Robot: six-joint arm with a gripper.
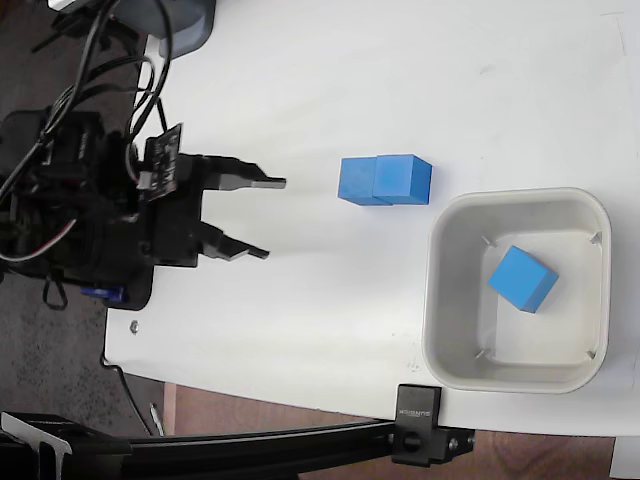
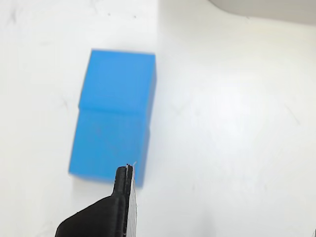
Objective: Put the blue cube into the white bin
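White tabletop (image 1: pixel 330 60) filling most of the fixed view, dark floor and cables off its left edge, a black rail with a clamp (image 1: pixel 418 438) along the bottom edge at about 6 o'clock.

Off-white square bin (image 1: pixel 442 300) at about 4 o'clock of the picture, close to the table's lower edge and just above the clamp. Blue cube (image 1: pixel 522 278) inside it, turned at an angle, resting on the bin floor toward the middle, clear of all four walls.

Pair of blue cubes (image 1: pixel 385 180) at 11 o'clock from the bin, touching side by side, near the bin's upper-left corner but apart from its rim.

Gripper (image 1: pixel 268 217) at 9 o'clock from the pair, over the table's left part, fingers spread wide and holding nothing. Upper fingertip (image 1: pixel 270 183) level with the pair, lower one pointing below it. Bare white surface between fingertips and pair, and more open table above the pair toward 12 o'clock.

Wrist view: pair of cubes (image 2: pixel 116 113) stacked in the picture from 12 to 6 o'clock, one black finger (image 2: pixel 124 185) at the bottom edge overlapping the nearer cube's lower-right corner; contact impossible to tell. Bin rim just showing at 1 o'clock.
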